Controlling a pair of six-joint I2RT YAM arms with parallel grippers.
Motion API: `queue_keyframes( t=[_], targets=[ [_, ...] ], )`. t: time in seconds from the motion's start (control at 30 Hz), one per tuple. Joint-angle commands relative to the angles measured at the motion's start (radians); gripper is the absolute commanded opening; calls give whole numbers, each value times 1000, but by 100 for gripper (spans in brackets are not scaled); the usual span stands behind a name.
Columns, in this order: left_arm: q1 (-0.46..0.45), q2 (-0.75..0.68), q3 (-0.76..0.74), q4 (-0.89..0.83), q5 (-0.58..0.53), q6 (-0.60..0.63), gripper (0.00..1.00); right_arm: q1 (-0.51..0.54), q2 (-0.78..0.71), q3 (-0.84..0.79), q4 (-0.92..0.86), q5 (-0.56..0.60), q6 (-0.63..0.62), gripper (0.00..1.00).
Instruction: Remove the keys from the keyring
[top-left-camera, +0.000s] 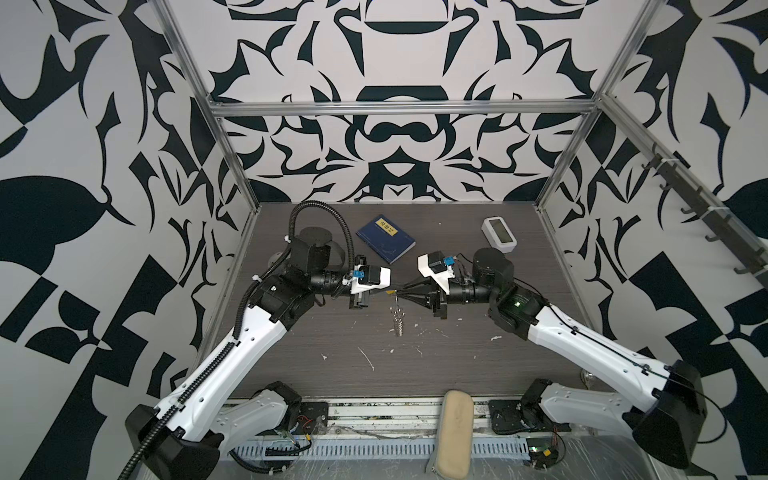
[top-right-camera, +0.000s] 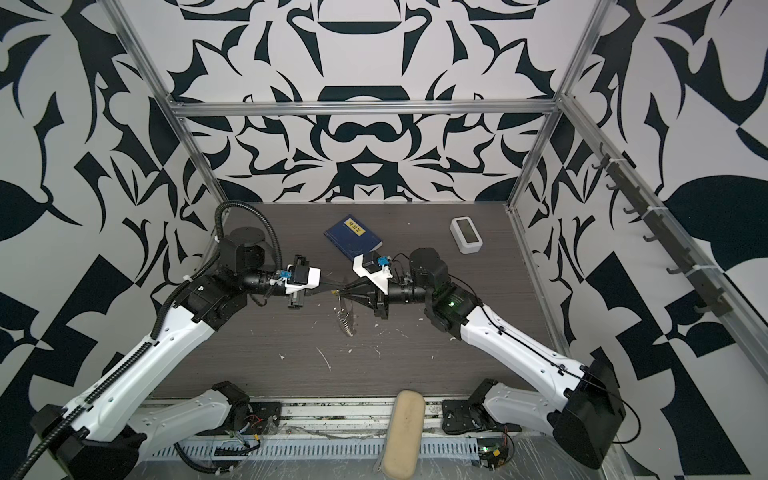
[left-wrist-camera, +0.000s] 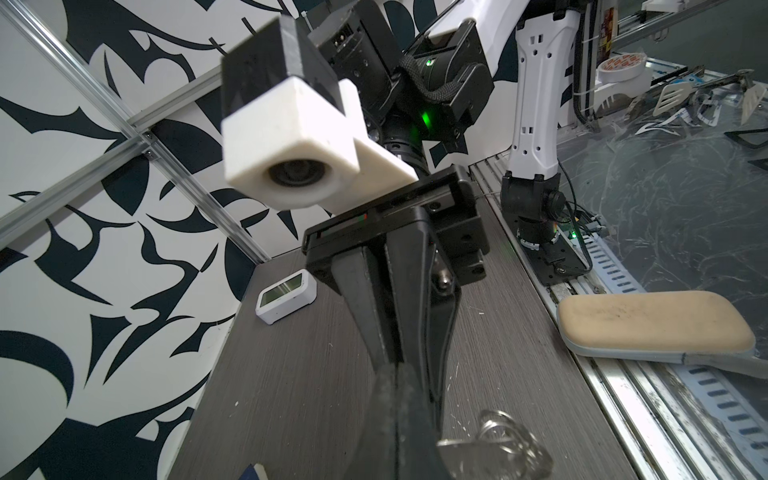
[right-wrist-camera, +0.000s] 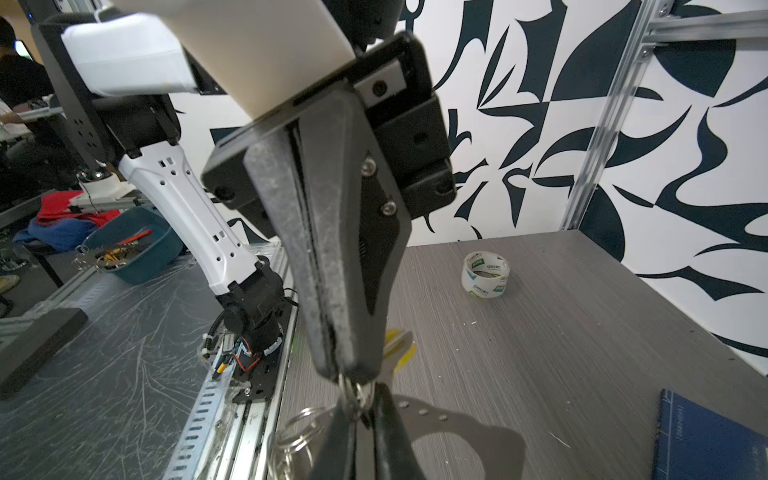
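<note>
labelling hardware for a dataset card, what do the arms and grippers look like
The left arm and right arm have white shells with black joints. A black ribbed cable conduit runs along the left; a thin black cable along the right. The left gripper and right gripper are black with tapered fingers, each carrying a white camera housing.

Soft, even light from above keeps both top views fairly bright but slightly hazy, with only faint shadows on the table (top-left-camera: 332, 340). The right wrist view shows 1 broad dark shadow (right-wrist-camera: 457, 440), and its wide lens bends the frame rail (right-wrist-camera: 602, 124). Close to the lenses, the keys (right-wrist-camera: 401, 347) and the keyring (left-wrist-camera: 505, 432) blur.
</note>
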Motion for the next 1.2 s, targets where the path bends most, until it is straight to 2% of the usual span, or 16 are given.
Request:
queue_keyframes(
  t=[0.0, 0.03, 0.3, 0.37, 0.5, 1.17],
  targets=[
    [4, -18, 30, 51, -2, -1, 0, 11, -7, 40, -11, -21, -16, 3],
    [4, -18, 29, 54, -2, -4, 0, 11, -9, 40, -11, -17, -16, 0],
    [4, -35, 20, 62, -50, -6, 0, 12, -37, 36, -43, 5, -45, 0],
    [16, -48, 14, 63, -74, -8, 0, 12, -56, 26, -43, 18, -50, 0],
    [54, -73, -8, 96, -55, -41, 0, 11, -83, 16, -43, 27, -49, 0],
    [69, -83, -76, 201, -115, -122, 0, -37, -149, -31, 124, -26, 81, 0]
  ],
)
